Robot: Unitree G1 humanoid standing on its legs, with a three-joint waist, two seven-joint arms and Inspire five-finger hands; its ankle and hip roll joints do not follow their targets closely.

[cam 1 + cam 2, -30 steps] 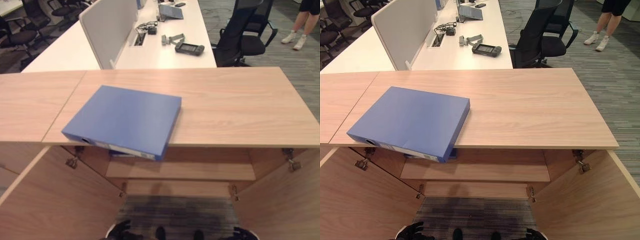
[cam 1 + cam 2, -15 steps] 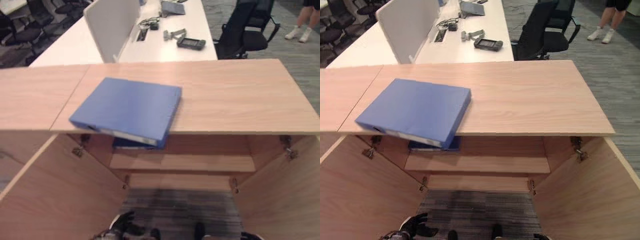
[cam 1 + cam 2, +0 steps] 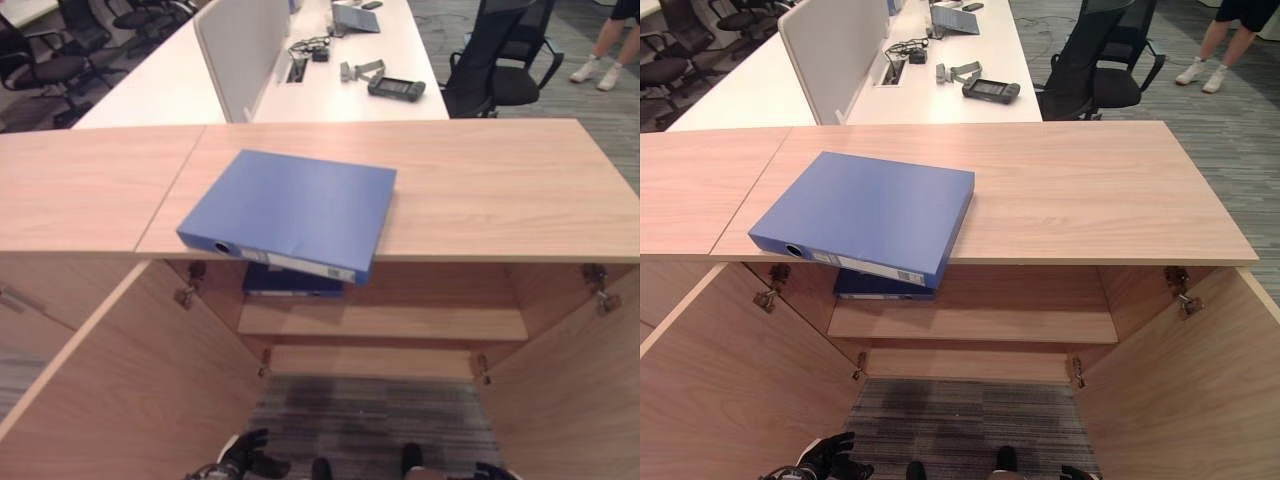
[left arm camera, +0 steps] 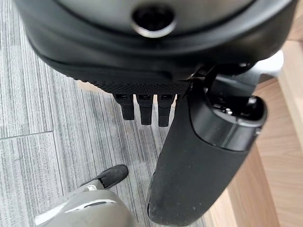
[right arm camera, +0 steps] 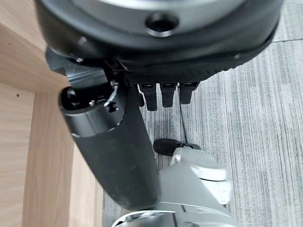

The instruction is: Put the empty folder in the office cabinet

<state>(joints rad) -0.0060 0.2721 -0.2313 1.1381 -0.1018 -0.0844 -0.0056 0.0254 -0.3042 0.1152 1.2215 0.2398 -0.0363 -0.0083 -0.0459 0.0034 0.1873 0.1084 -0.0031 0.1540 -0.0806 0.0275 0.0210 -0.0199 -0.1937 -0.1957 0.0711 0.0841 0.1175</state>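
Note:
A blue folder [image 3: 290, 210] lies flat on the wooden cabinet top [image 3: 500, 190], left of centre, with its spine end overhanging the front edge. Below it, a second blue folder [image 3: 290, 283] lies on the upper shelf [image 3: 400, 320] inside the cabinet. Both cabinet doors stand wide open. My left hand [image 3: 245, 460] hangs low near the floor in front of the cabinet; its fingers [image 4: 144, 106] hang straight and hold nothing. My right hand [image 3: 1075, 472] also hangs low, at the lower right, and its fingers [image 5: 163, 94] are straight and empty too.
The open left door [image 3: 130, 380] and right door [image 3: 570, 390] flank the opening. Behind the cabinet is a white desk [image 3: 330, 85] with a divider panel [image 3: 235, 50] and small devices. A black office chair [image 3: 500, 60] and a person's legs [image 3: 600, 45] are at the far right.
The camera has shifted, so the whole scene sits further right and the shelf folder shows more. The top folder has not moved on the cabinet. My left hand shows more.

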